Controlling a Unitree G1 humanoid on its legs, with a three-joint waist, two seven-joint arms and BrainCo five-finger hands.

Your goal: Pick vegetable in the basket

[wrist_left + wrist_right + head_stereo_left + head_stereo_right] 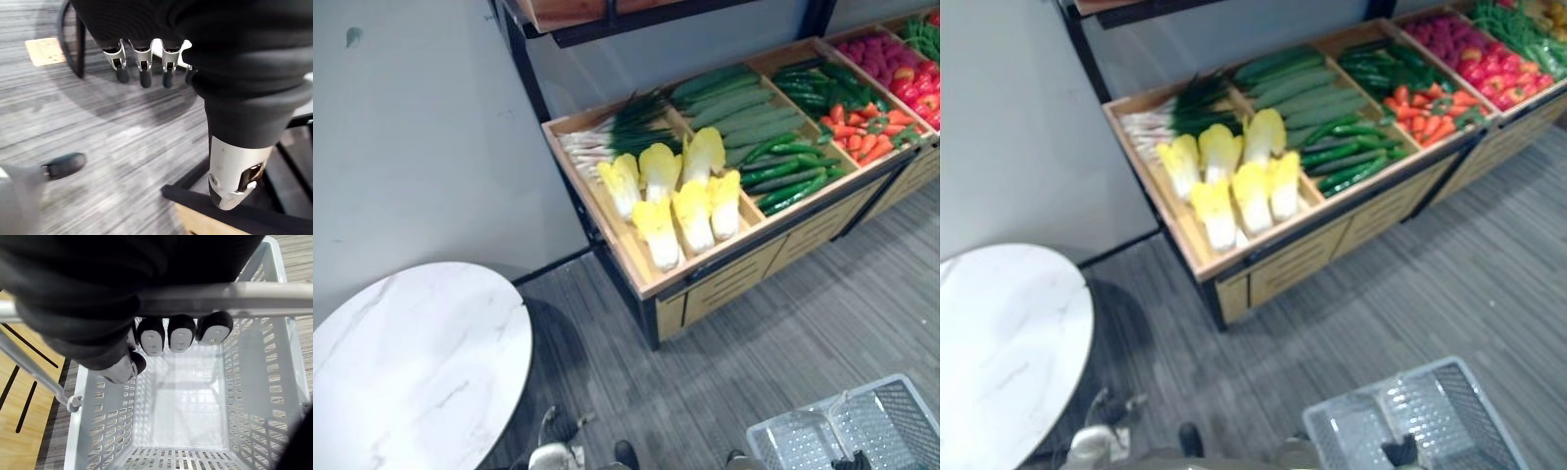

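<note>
1. One wooden stand (636, 266), boxy and split into compartments, holds the vegetables, among them ridged cucumbers (734, 106) and carrots (864, 133).
2. One round table (411, 362) with a white marbled top stands near it.
3. One grey plastic basket (901, 416), lattice-walled, sits low at the right. The right hand (178, 333) curls round its smooth bar handle (254, 293).
4. Six yellow, leafy cabbages (693, 217) lie in the stand's front-left compartment.
5. The left hand (142, 58) hangs over the streaked floor (122, 147), fingers loosely straight.
</note>
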